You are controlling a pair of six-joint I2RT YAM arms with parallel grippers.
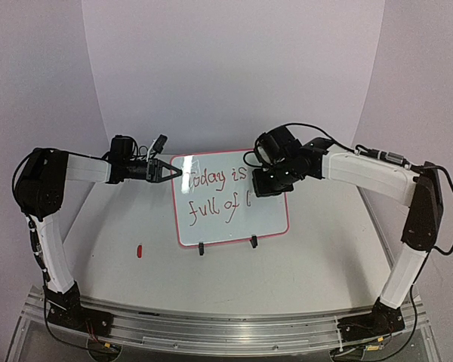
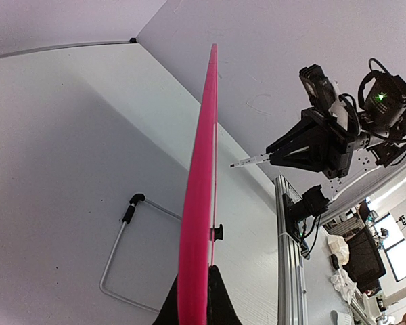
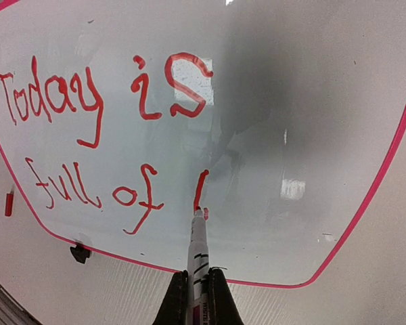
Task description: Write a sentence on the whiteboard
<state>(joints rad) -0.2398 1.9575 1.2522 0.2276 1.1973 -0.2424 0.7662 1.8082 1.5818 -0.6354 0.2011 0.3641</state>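
The whiteboard (image 1: 234, 219) stands upright on two black clip feet at the table's middle. The sentence (image 3: 101, 128) in red reads "Today is" above "full of l". My right gripper (image 3: 197, 288) is shut on a white marker (image 3: 198, 250) whose red tip is just off the board in front of the foot of the "l". In the top view the right gripper (image 1: 272, 181) covers the board's upper right. My left gripper (image 1: 175, 173) is shut on the whiteboard's left edge; its wrist view shows the pink frame (image 2: 197, 203) edge-on between the fingers.
A small red marker cap (image 1: 139, 251) lies on the table left of the board. A wire stand (image 2: 125, 250) lies behind the board. The table's aluminium rail (image 1: 226, 324) runs along the near edge. A white curved backdrop rises behind.
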